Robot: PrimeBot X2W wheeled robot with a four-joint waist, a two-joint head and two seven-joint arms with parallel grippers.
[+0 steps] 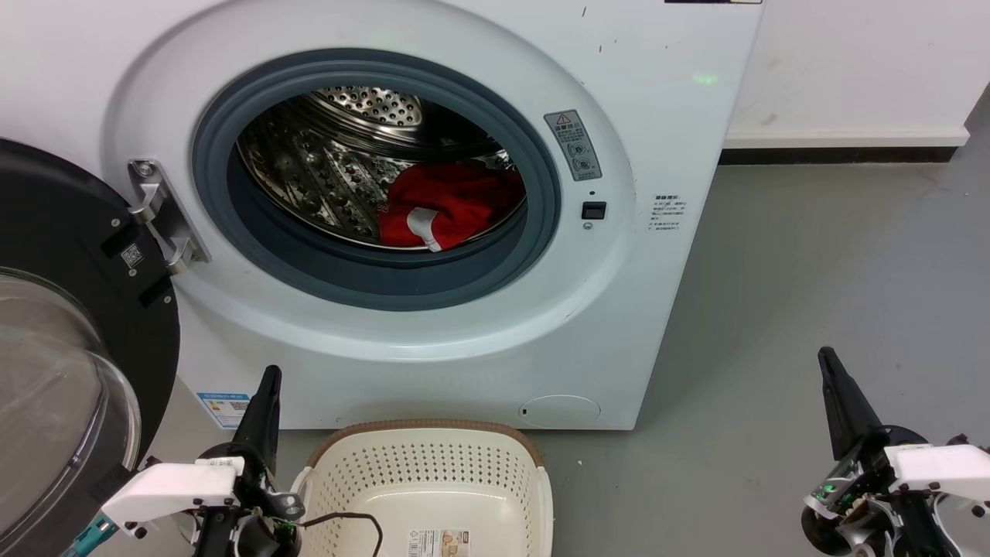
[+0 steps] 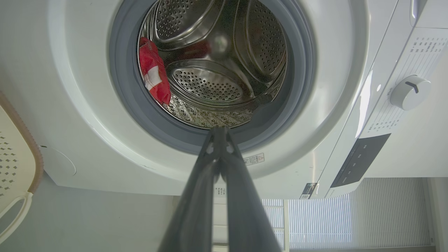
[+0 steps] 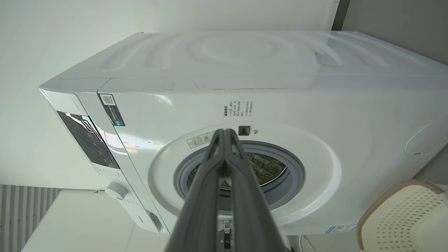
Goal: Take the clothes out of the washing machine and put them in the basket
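Head view: the washing machine [image 1: 657,116] fills the upper half of the frame, its black-rimmed glass door [image 1: 69,271] swung open at the left edge. The clothes [image 1: 452,205], a crumpled bright red garment with a white patch at its lower edge, lie on the drum floor, right of centre in the opening. The basket [image 1: 425,472] stands on the grey floor at bottom centre, just before the washer's base, with a paper label inside. The left gripper [image 1: 267,383] rises at lower left, fingers pressed together and holding nothing. The right gripper [image 1: 829,360] at lower right is likewise closed and empty. Left wrist view: the closed fingertips of the left gripper [image 2: 219,130] sit at frame centre, below the steel drum [image 2: 217,80]. The red garment shows at the drum's left side, with white patches. The basket rim shows at the far left. Right wrist view: the right gripper [image 3: 225,131] is clamped together at centre before the washer's front. The basket shows at lower right.
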